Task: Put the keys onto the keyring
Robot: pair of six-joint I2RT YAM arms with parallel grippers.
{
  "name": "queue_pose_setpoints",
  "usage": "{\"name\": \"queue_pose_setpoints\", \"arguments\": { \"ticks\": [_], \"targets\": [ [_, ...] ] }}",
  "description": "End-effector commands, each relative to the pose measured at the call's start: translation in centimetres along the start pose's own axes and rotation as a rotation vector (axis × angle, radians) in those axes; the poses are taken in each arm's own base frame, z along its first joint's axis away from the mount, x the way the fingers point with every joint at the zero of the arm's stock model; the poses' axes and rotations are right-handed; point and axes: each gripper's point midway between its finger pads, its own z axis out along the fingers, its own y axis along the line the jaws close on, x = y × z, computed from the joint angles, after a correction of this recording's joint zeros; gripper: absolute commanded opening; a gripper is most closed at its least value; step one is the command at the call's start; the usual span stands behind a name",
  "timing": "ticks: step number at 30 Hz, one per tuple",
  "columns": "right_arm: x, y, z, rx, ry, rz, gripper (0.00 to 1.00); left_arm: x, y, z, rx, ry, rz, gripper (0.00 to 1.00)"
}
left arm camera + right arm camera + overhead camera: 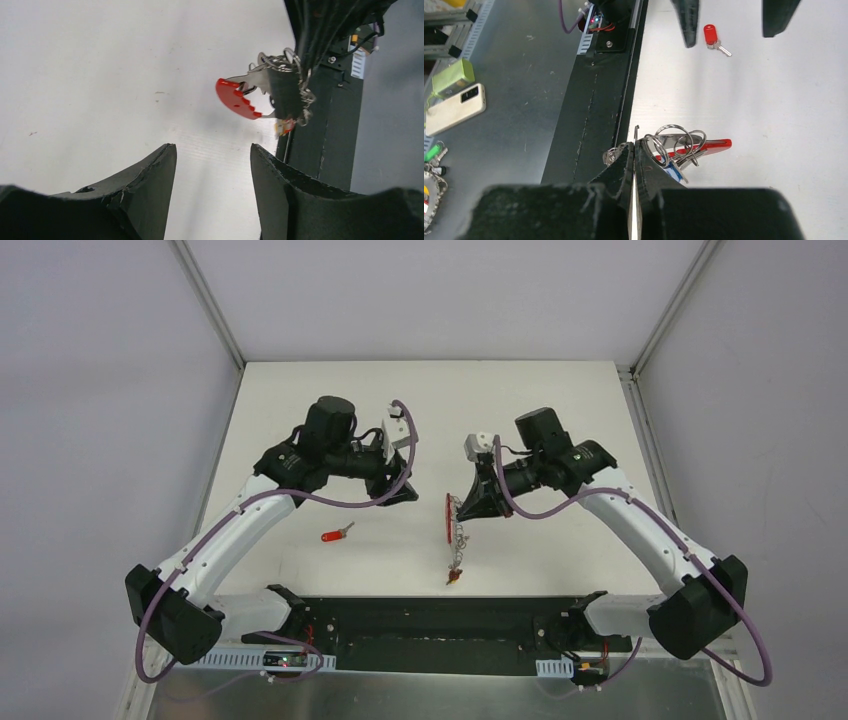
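Keyring is held over the table by the clamped right gripper, the left gripper is parted and empty, and the red-headed key lying well apart could be nudged away by a skewed descent.

Robotics lab test cell, white counter boxed in by pale panels on aluminium posts, robot arms bolted to a black rail, purple cables, slotted wiring duct, phone on grey surface
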Motion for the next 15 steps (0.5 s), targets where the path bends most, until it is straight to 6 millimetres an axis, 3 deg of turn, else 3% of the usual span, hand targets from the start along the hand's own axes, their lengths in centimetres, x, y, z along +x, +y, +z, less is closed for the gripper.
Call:
{"name": "queue_pose_setpoints", "arguments": {
  "ticks": [1,8,15],
  "targets": [
    [-1.9,2.5,-1.4,-0.053,-0.021,-0.226,0.00,0.1,1.9,-1.4,-0.128,0.024,0.055,0.57],
    [-0.4,0.8,-2.7,0.101,0.090,-0.423,0.00,0.9,2.4,-1.5,-0.171,0.053,0.016,0.56],
    [0.6,0.8,-3.3,0.139,0.117,-0.512,0.00,2.5,3.1,-1.5,-0.208,0.114,-0.028,0.56]
  ]
}}
